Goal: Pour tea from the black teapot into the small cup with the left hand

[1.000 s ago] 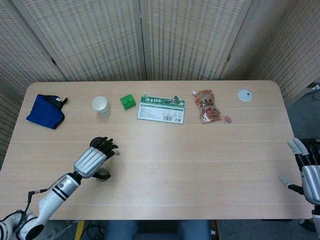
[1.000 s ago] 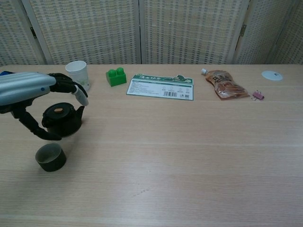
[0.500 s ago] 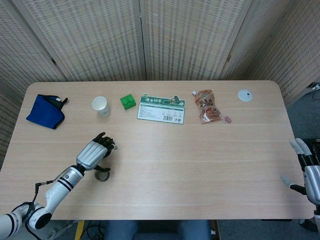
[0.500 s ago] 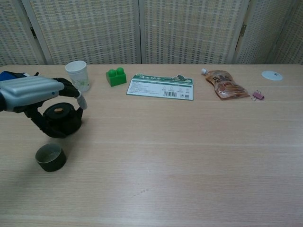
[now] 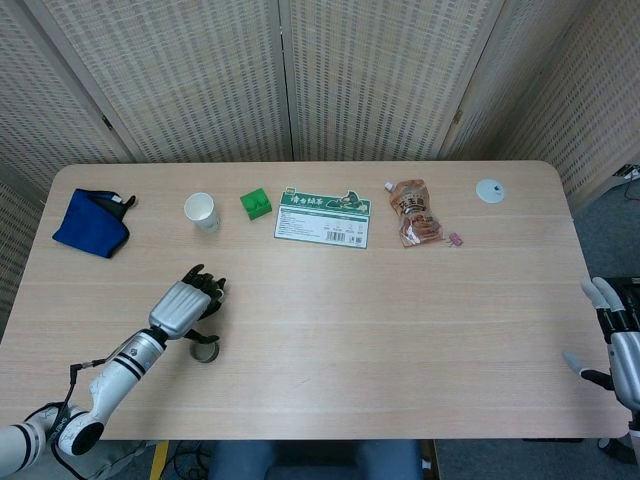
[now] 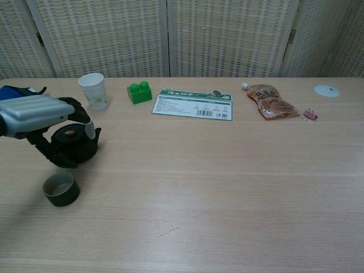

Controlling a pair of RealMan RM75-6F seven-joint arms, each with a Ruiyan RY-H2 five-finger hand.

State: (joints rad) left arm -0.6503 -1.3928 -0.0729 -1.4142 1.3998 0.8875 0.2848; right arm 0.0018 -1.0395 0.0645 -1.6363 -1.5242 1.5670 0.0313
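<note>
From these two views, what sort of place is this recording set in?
Probably a lab or office test station, not a home: a bare wooden table enclosed by woven folding screens, with unrelated props laid out in a row, such as a green block and a snack pouch.

black teapot (image 6: 73, 144) upright on table; small cup (image 6: 60, 189) just beside, upright

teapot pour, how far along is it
Early. The left hand has reached the black teapot and its fingers curl round it, but the pot sits upright on the table. A firm grip isn't clear. Lifting and pouring into the small cup remain.
</note>
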